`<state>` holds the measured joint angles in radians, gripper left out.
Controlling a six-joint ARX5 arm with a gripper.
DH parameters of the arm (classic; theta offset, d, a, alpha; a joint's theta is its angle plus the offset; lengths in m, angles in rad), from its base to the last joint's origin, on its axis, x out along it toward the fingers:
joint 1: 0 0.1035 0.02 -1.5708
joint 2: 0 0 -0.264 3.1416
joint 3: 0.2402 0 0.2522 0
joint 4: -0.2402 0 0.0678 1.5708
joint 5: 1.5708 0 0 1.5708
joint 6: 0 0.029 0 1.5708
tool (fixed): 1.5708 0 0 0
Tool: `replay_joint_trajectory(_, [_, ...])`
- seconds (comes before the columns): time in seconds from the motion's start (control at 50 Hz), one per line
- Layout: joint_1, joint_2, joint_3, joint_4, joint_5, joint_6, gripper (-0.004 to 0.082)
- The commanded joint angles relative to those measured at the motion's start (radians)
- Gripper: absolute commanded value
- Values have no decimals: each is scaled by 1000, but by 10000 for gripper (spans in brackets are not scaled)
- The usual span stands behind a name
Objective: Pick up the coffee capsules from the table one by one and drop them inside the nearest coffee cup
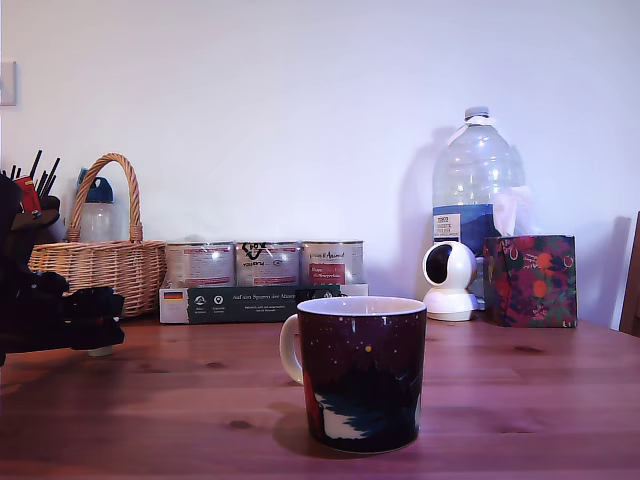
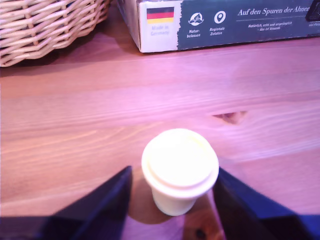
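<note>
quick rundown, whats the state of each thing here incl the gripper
gripper: open, fingers either side of the capsule, not touching it
coffee capsule: upright on the table, not gripped
coffee cup: upright, inside hidden
water bottle: upright, capped
wicker basket: upright
three tins: lined up on a box
</note>
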<state>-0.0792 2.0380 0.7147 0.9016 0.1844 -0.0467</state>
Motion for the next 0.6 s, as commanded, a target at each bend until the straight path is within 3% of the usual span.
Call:
replay_joint_trajectory(0.0, [-4, 25, 8, 10, 1, 0, 263])
replay_joint_trajectory(0.1, [-4, 25, 8, 11, 2, 2, 196])
replay_joint_trajectory(0.36, [-4, 24, 8, 14, 11, 5, 195])
replay_joint_trajectory(0.58, [-2, -23, 8, -5, 69, 5, 195])
